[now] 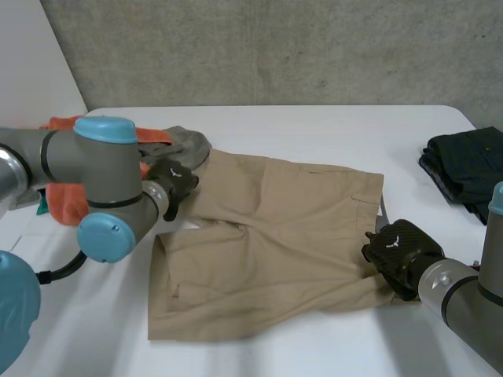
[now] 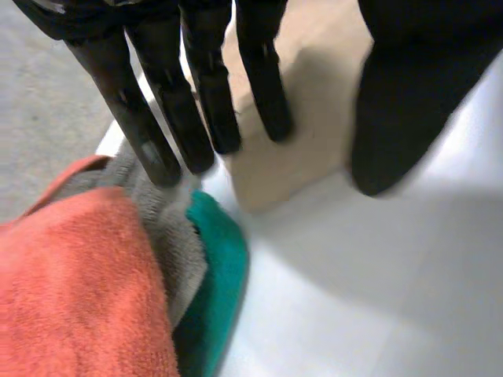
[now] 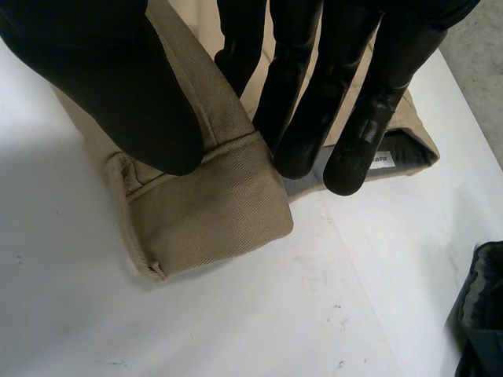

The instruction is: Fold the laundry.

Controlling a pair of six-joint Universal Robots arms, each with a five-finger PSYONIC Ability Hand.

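Khaki shorts (image 1: pixel 267 243) lie spread flat on the white table (image 1: pixel 314 126). My left hand (image 1: pixel 173 182) hovers at their far left corner. In the left wrist view its fingers (image 2: pixel 196 102) are straight and the thumb (image 2: pixel 409 102) stands apart, over the corner of the shorts (image 2: pixel 291 149) without gripping it. My right hand (image 1: pixel 401 253) is at the right edge of the shorts, at the waistband. There the thumb (image 3: pixel 102 78) and fingers (image 3: pixel 314 102) pinch the turned-up waistband (image 3: pixel 204 212), whose grey inner lining with a white label (image 3: pixel 380 159) shows.
A heap of orange (image 1: pixel 67 196), grey (image 1: pixel 189 141) and teal (image 2: pixel 216 275) cloths lies just left of my left hand, against the shorts' corner. Dark folded clothes (image 1: pixel 468 169) are stacked at the right table edge, also near my right hand (image 3: pixel 479 314).
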